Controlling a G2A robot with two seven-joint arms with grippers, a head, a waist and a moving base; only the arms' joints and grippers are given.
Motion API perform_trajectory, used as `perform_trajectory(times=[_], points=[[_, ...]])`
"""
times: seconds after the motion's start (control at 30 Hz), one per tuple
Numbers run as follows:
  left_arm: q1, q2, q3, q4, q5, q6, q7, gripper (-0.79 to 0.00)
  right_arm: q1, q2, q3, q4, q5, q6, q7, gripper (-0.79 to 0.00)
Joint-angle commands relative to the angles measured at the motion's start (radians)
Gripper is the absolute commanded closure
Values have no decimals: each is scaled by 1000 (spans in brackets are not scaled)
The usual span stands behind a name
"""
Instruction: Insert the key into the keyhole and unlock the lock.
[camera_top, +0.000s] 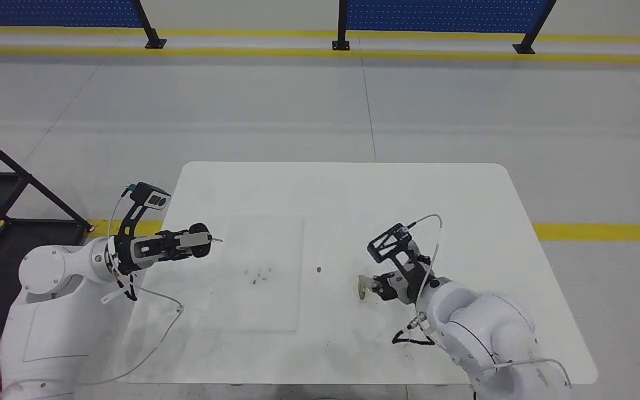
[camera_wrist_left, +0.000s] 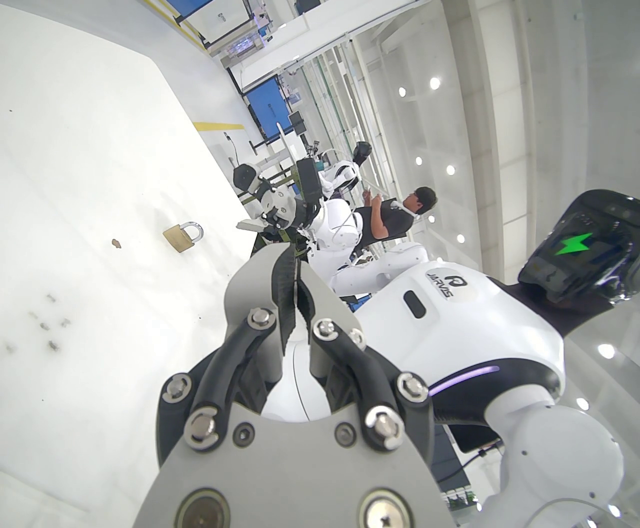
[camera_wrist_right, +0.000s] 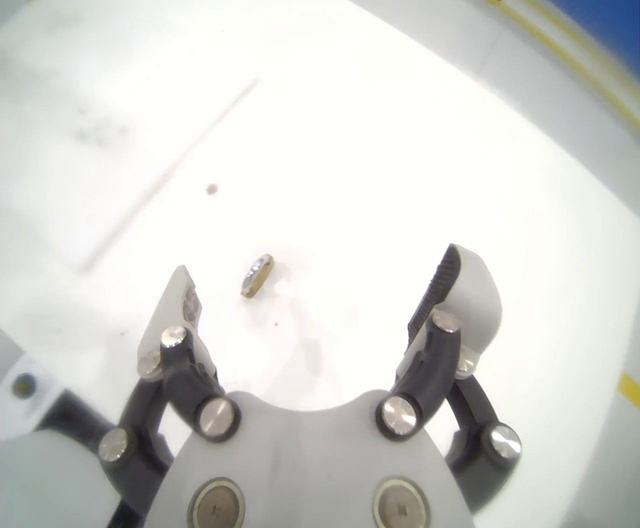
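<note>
Insertion not begun: padlock (camera_top: 362, 288) lies before the spread right end effector (camera_wrist_right: 320, 265); closed left end effector (camera_wrist_left: 292, 260) seemingly pinches the key (camera_top: 214, 240).

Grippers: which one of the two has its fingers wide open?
The right gripper, the one by the brass padlock on the table. Its fingers stand far apart, while on the left gripper they are pressed together.

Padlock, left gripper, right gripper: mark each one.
padlock (camera_wrist_left: 177, 239), left wrist view, brass body.
left gripper (camera_wrist_left: 291, 260), left wrist view, between its shut fingertips.
right gripper (camera_wrist_right: 320, 265), right wrist view, midway between its open fingertips.
</note>
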Motion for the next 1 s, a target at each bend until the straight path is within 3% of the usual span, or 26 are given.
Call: perform_trajectory(times=[0.0, 0.23, 0.7, 0.97], points=[[0, 0, 0, 0, 0, 0, 0, 0, 22, -6, -20, 20, 32, 50, 16, -785], [0, 0, 0, 0, 0, 0, 0, 0, 68, -20, -70, 62, 21, 200, 64, -785], [0, 0, 0, 0, 0, 0, 0, 0, 70, -20, -73, 71, 11, 193, 53, -785], [0, 0, 0, 0, 0, 0, 0, 0, 232, -37, -112, 93, 84, 275, 353, -785]])
